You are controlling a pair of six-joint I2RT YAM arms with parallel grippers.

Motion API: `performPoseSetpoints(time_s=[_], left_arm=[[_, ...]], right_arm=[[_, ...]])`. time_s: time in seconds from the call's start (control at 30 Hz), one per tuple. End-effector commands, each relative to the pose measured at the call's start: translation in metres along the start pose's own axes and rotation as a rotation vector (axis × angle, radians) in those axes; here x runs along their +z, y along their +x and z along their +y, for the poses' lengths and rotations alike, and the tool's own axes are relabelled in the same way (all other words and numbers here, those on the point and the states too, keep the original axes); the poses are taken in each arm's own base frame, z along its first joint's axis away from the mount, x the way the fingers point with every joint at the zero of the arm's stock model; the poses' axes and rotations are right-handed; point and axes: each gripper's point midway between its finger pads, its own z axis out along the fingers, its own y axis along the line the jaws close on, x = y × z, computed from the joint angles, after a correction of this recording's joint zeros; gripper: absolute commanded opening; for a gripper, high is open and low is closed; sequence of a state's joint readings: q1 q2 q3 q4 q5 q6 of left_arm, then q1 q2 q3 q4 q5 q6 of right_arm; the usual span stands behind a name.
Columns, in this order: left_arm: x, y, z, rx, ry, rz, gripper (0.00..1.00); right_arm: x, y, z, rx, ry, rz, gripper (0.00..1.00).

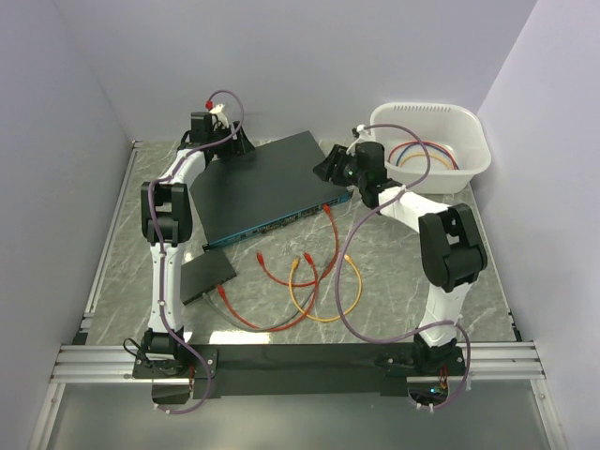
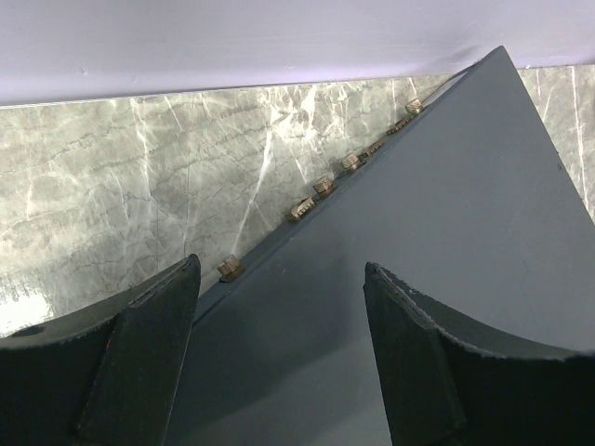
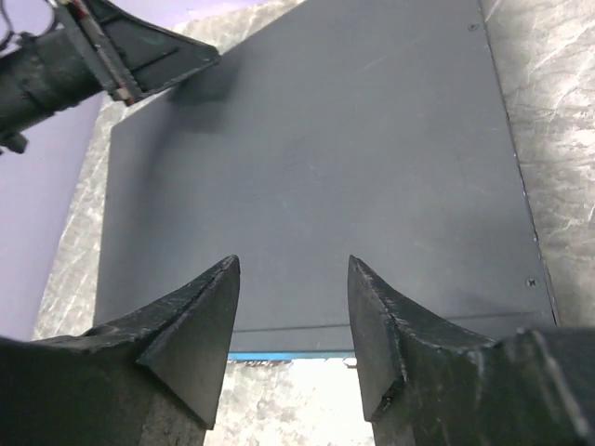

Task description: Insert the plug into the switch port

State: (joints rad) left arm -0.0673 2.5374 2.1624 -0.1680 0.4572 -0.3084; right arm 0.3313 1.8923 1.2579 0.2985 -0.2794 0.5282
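The switch (image 1: 267, 187) lies flat in the middle of the table, its teal front edge (image 1: 281, 220) facing the arms. A red cable's plug (image 1: 325, 207) sits against that edge near its right end; how deep it sits cannot be told. My right gripper (image 1: 326, 167) hovers over the switch's right corner, open, with nothing between its fingers (image 3: 293, 262); below them lie the switch top (image 3: 316, 139) and blue edge (image 3: 288, 355). My left gripper (image 1: 239, 142) stands open (image 2: 281, 267) over the switch's rear left corner (image 2: 446, 232).
A small black slab (image 1: 208, 275) lies in front of the switch at the left. Loose red (image 1: 267, 272) and yellow (image 1: 323, 300) cables curl on the table before the switch. A white basin (image 1: 469, 159) with coiled cables stands at the back right. Brass studs (image 2: 323, 187) line the switch's rear edge.
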Motion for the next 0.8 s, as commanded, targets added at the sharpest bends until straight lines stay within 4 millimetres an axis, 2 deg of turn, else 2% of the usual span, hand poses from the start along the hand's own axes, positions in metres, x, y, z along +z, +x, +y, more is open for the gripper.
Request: performPoseSetpoints(time_s=[0.0,0.03,0.07,0.1,0.2,0.23,0.27,0.3,0.33,0.4,0.57,0.63,0.77], left_arm=[[0.009,0.071,-0.013,-0.110,0.035,0.212,0.77],[0.009,0.071,-0.013,-0.112,0.035,0.212,0.77],[0.009,0.071,-0.013,-0.112,0.035,0.212,0.77],[0.009,0.070,-0.012,-0.112,0.033,0.212,0.77],[0.008,0.070,-0.012,-0.113,0.032,0.211,0.77],[0.009,0.070,-0.012,-0.112,0.032,0.210,0.76],[0.009,0.071,-0.012,-0.114,0.030,0.211,0.76],[0.009,0.069,-0.013,-0.113,0.029,0.207,0.76],[0.009,0.069,-0.011,-0.117,0.022,0.203,0.76],[0.009,0.068,-0.011,-0.117,0.019,0.198,0.76],[0.009,0.066,-0.012,-0.119,0.023,0.190,0.76],[0.009,0.067,-0.012,-0.116,0.023,0.188,0.76],[0.008,0.067,-0.011,-0.120,0.015,0.182,0.76]], right_arm=[[-0.018,-0.024,0.022,-0.023,-0.054,-0.080,0.58],[-0.022,-0.019,0.018,-0.019,-0.040,-0.066,0.58],[-0.031,-0.027,0.022,-0.027,-0.029,-0.092,0.59],[-0.036,-0.026,0.020,-0.025,-0.012,-0.091,0.59],[-0.063,-0.017,0.010,-0.027,0.081,-0.080,0.59],[-0.072,-0.006,0.002,-0.018,0.124,-0.048,0.59],[-0.090,-0.002,0.000,-0.016,0.144,-0.053,0.59],[-0.098,0.003,-0.004,0.000,0.166,-0.051,0.59],[-0.109,0.020,-0.018,0.016,0.225,-0.015,0.59],[-0.125,0.026,-0.016,0.035,0.241,-0.002,0.59],[-0.158,0.081,-0.034,-0.001,0.356,0.150,0.58],[-0.168,0.104,-0.044,-0.009,0.399,0.201,0.58],[-0.177,0.134,-0.055,-0.023,0.429,0.279,0.61]])
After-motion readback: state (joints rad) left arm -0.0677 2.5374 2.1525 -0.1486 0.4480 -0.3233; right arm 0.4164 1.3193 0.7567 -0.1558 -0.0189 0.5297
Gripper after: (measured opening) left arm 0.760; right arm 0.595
